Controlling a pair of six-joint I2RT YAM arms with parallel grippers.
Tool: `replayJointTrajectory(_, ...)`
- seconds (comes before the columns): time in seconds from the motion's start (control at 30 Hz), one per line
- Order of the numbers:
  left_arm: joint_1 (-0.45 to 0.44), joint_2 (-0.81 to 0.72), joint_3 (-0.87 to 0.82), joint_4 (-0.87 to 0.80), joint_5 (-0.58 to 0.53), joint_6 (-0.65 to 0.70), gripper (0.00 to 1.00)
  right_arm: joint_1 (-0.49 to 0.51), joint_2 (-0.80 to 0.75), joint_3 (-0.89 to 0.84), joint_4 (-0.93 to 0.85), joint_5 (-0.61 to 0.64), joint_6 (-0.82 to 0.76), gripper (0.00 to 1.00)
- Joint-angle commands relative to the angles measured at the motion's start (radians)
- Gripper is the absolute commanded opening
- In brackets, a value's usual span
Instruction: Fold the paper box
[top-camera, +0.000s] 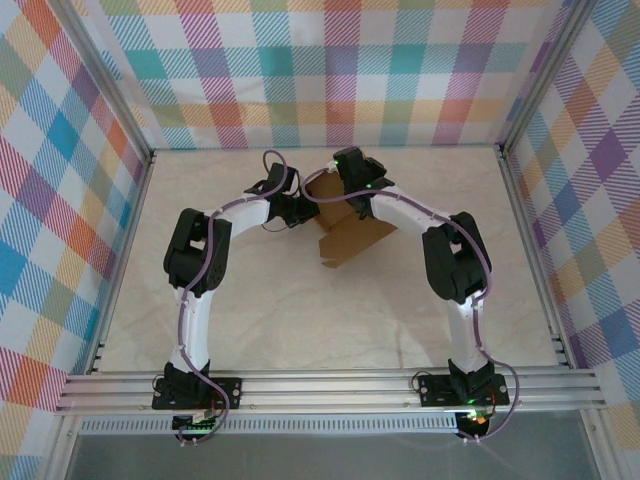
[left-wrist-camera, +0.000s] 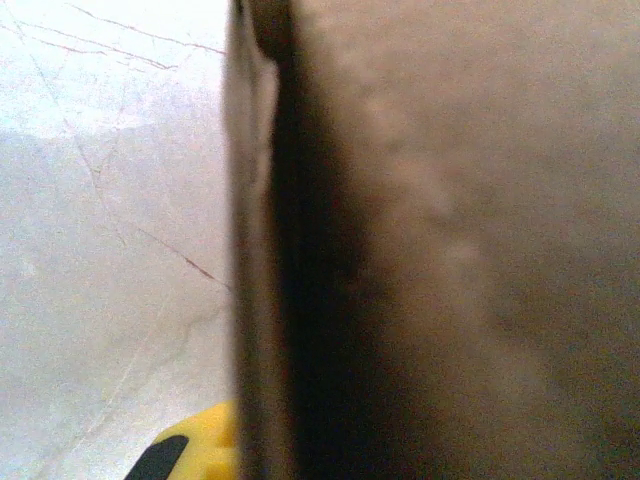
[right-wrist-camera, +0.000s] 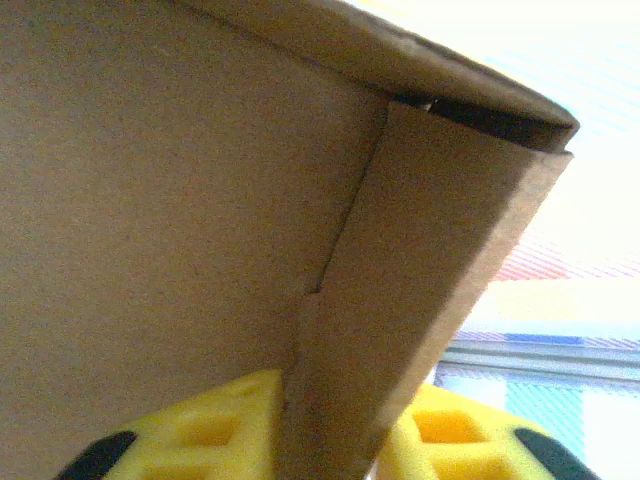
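Paper box (top-camera: 352, 238): plain brown cardboard, partly folded, on the far middle of the table (top-camera: 300, 330), between the two wrists; a broad panel slopes toward the near side and other parts rise behind it.
Weight: judged light; it should lift or skid at a small push (so one grip has to anchor it while the other bends).
Stiffness: the panels look flat and stiff, likely giving only along the scored creases; in the right wrist view a flap turns sharply off a broad wall along one such crease.
Surface: matte and fibrous, probably good friction against the pads; the pale tabletop looks smooth, so the card may slide on it.
Fragility: it will not break, but a hard pinch in mid-panel could dent it or kink it off the crease.
Left gripper (top-camera: 296, 210): drawn together on a thin upright wall of the box, seen edge-on in its wrist view with one yellow finger (left-wrist-camera: 190, 452) just beside the card; the other finger is hidden behind it.
Right gripper (right-wrist-camera: 340, 450): its yellow fingers (right-wrist-camera: 215, 432) sit on either side of the folded flap, close against it; whether they bite or merely straddle, I cannot tell.
Where to hold: near a panel's free edge and close to a crease, pads flat on both faces.
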Motion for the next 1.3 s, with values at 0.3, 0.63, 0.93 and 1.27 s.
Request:
replayJointTrajectory(0.3, -0.012, -0.015, 0.013, 0.061, 0.042, 0.025, 0.00, 0.025, -0.053, -0.008, -0.088, -0.153, 0.140, 0.46)
replayJointTrajectory(0.63, -0.012, -0.013, 0.024, 0.039, 0.033, 0.041, 0.00, 0.025, -0.226, -0.073, -0.163, -0.379, 0.298, 0.94)
replayJointTrajectory(0.93, -0.006, -0.044, 0.067, -0.092, -0.040, 0.146, 0.00, -0.042, -0.448, -0.222, -0.114, -0.633, 0.535, 0.99)
replayJointTrajectory(1.27, -0.006, -0.090, 0.285, -0.791, -0.233, 0.526, 0.00, -0.193, -0.570, -0.363, -0.082, -0.899, 0.820, 0.98)
